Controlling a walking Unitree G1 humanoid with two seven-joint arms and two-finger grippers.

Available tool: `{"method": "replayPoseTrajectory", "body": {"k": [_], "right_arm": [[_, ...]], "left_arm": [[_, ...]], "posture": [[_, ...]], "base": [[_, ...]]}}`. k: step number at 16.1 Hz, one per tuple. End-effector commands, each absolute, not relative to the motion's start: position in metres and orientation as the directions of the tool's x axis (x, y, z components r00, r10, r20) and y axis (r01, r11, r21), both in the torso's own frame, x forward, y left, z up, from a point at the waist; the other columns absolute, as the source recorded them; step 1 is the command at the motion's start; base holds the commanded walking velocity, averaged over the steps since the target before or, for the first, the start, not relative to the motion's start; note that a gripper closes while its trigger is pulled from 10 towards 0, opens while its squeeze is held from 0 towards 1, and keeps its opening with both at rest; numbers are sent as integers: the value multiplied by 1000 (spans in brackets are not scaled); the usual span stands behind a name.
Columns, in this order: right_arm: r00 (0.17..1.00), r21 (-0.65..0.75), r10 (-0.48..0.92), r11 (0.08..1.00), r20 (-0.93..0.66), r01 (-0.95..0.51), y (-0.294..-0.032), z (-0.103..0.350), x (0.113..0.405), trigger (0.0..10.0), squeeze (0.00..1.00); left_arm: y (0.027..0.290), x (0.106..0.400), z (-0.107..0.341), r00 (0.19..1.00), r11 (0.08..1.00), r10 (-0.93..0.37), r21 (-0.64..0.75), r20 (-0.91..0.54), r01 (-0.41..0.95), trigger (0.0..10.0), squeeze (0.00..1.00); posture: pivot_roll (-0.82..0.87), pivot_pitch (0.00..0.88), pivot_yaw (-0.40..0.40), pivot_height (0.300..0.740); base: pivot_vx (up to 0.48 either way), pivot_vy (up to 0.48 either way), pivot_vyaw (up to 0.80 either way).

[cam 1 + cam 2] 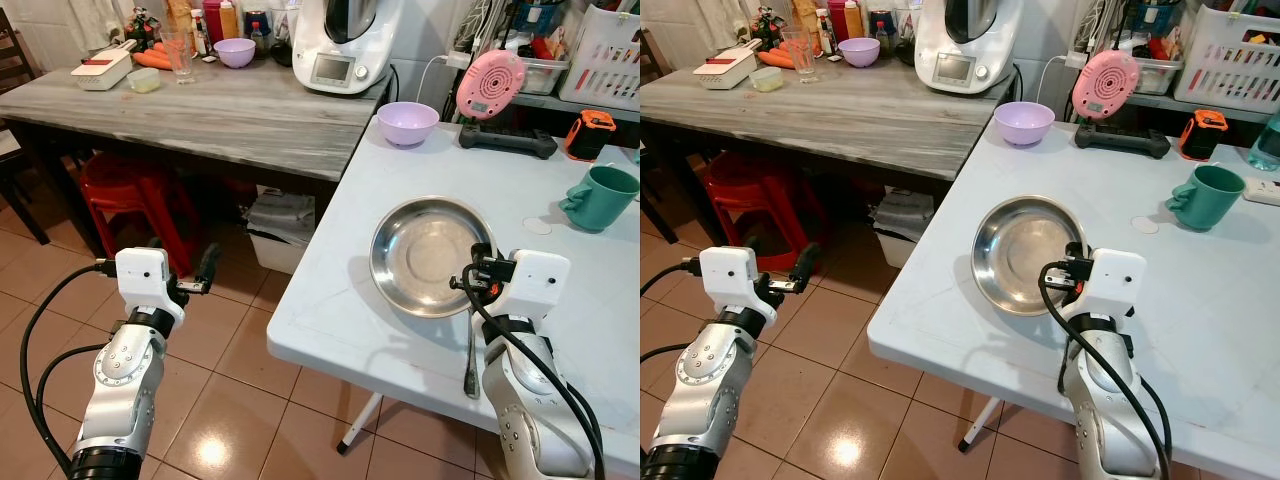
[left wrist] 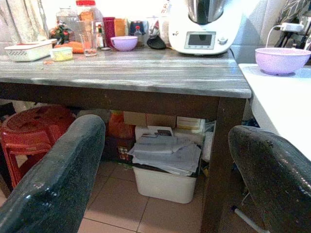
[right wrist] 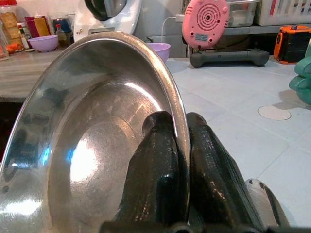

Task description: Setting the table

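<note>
Steel bowl [image 1: 428, 255] pinched at its right rim above the white table [image 1: 330, 300].

We judge slippage the main risk: our right gripper [image 3: 181, 145] clamps only the thin rim, one finger inside and one outside, fingers nearly together, so carrying could tilt the bowl or let it swing free. A spoon [image 1: 470, 355] lies just beside our right arm near the table's front edge, and a careless pull could knock it to the floor. The bowl is held toward the table's near side, well apart from the green mug [image 1: 601, 196] and purple bowl [image 1: 407, 123]. Our left gripper [image 2: 165, 160] hangs empty over the tiled floor, fingers spread wide.
</note>
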State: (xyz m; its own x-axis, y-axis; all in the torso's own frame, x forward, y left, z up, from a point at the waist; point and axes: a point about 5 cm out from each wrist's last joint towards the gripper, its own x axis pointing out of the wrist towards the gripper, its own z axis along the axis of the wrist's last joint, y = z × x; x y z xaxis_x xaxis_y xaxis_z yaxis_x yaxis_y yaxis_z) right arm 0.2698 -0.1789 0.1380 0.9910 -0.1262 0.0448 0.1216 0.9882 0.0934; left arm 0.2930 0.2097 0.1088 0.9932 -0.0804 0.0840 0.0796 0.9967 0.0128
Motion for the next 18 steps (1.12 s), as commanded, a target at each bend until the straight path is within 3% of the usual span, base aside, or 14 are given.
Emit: {"method": "replayPoseTrajectory", "body": {"k": [1,10,18], "right_arm": [[990,89,-122,989,66,116,-178,143,269,10000,0],[990,104,-129,987,52,123,-178,142,270,10000,0],[991,106,-121,988,54,115,-177,143,269,10000,0]], "left_arm": [[211,296,110,995,998,-69,3,77,69,10000,0],[206,299,109,994,996,-87,-20,73,89,10000,0],[204,300,109,993,995,-93,-25,75,95,10000,0]], "posture": [[1,0,21,740],[-9,0,21,740],[-13,0,20,740]], "base": [[0,0,0],[0,0,0],[0,301,-658]]}}
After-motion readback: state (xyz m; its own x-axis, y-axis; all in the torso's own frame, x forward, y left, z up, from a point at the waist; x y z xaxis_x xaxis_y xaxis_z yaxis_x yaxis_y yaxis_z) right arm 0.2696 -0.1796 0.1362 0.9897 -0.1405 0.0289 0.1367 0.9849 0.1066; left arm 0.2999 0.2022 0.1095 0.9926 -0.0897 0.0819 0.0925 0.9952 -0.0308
